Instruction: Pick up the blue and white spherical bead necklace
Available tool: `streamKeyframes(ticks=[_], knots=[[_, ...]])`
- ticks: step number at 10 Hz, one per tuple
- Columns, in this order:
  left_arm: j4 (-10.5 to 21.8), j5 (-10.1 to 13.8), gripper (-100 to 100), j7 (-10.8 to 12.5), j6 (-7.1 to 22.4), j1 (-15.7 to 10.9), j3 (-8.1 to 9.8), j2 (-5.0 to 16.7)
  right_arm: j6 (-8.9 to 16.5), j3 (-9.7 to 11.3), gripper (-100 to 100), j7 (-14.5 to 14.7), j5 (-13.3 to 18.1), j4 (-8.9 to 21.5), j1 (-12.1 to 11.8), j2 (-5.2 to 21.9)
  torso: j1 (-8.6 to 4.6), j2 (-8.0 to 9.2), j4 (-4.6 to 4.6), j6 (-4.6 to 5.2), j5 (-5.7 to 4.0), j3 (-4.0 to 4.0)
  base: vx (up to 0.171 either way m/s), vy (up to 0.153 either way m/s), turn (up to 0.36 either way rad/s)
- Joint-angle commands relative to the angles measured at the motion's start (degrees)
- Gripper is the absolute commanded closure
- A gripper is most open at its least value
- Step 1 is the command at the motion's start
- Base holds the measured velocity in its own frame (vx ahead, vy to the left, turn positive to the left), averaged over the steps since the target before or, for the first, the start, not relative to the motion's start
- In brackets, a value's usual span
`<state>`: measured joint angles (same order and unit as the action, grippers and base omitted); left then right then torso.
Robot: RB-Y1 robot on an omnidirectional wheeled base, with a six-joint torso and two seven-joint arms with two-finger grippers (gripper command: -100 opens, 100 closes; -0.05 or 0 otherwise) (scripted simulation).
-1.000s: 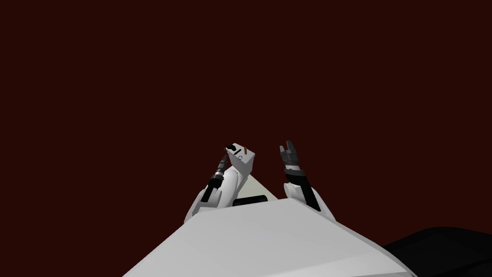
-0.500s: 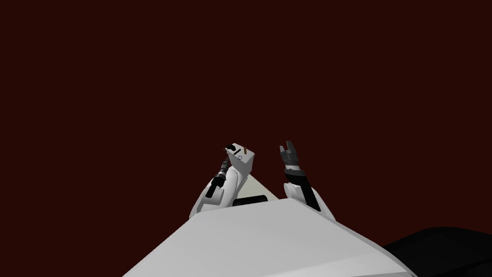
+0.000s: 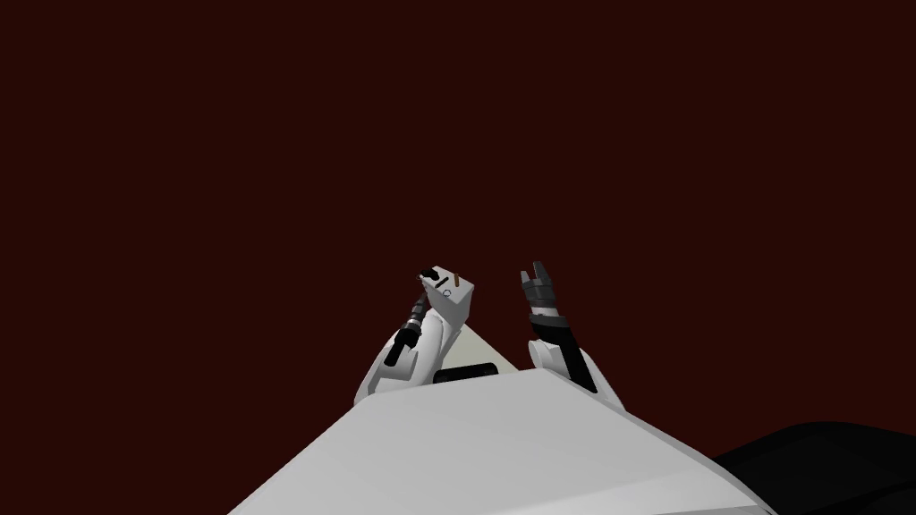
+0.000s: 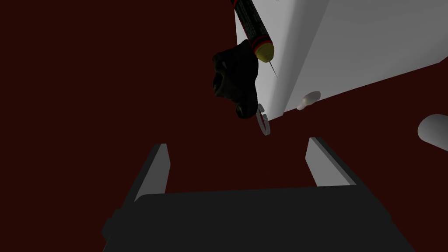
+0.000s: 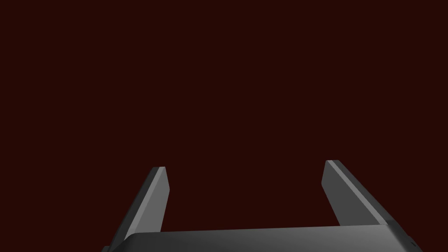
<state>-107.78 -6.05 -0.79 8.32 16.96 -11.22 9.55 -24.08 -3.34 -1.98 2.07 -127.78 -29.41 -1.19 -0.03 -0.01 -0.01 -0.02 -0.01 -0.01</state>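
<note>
Necklace [image 4: 263,120], a small grey loop, sits at the white desk's [image 4: 350,43] corner, just ahead of left gripper [image 4: 238,144], spread wide, empty; right gripper [image 5: 245,165] likewise, farther off

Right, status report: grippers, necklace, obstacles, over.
Left gripper open, right gripper open. Necklace, small grey ring, on white box ahead of left. Black lump beside it.

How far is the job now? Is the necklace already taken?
Done: the left gripper is at the white box, fingers open. In hand: nothing is gripped; a small grey ring, probably the necklace, lies ahead of it beside a black lump and a pen. Left: close on the ring and lift. The right gripper is open and holds nothing.
</note>
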Motion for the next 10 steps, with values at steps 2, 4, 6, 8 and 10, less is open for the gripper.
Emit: streamKeyframes(ticks=[2, 4, 6, 8, 10], knots=[[0.0, 0.0, -100, 0.0, 0.0, 0.0, 0.0, 0.0, 0.0, 0.0, 0, 0.0, 0.0, 0.0, 0.0, 0.0, 0.02, 0.02, 0.01, 0.0, 0.01, 0.01, -0.002, 0.002, -0.006], [0.0, 0.0, -100, 0.0, 0.0, 0.0, 0.0, 0.0, 0.0, 0.0, 0, 0.0, 0.0, 0.0, 0.0, 0.0, 0.06, 0.05, 0.01, 0.0, 0.01, 0.03, -0.009, 0.011, -0.032], [0.0, 0.6, -100, 0.6, 2.5, 0.2, -0.69, -0.3, 0.0, 0.0, 0, 0.0, 0.0, 0.0, 0.0, 0.0, 0.0, 0.0, 0.0, 0.0, 0.0, 0.0, 0.019, -0.015, -0.02], [0.1, 1.1, -100, 1.1, 4.6, 0.3, -1.27, -0.5, 0.0, 0.0, 0, 0.0, 0.0, 0.0, 0.0, 0.0, -0.09, -0.09, -0.02, 0.0, -0.01, -0.05, 0.024, -0.02, -0.006], [0.2, 1.7, -100, 1.6, 6.8, 0.4, -1.87, -0.8, 0.0, 0.0, 0, 0.0, 0.0, 0.0, 0.0, 0.0, -0.1, -0.13, -0.02, 0.02, -0.02, -0.07, 0.038, -0.027, -0.062]])
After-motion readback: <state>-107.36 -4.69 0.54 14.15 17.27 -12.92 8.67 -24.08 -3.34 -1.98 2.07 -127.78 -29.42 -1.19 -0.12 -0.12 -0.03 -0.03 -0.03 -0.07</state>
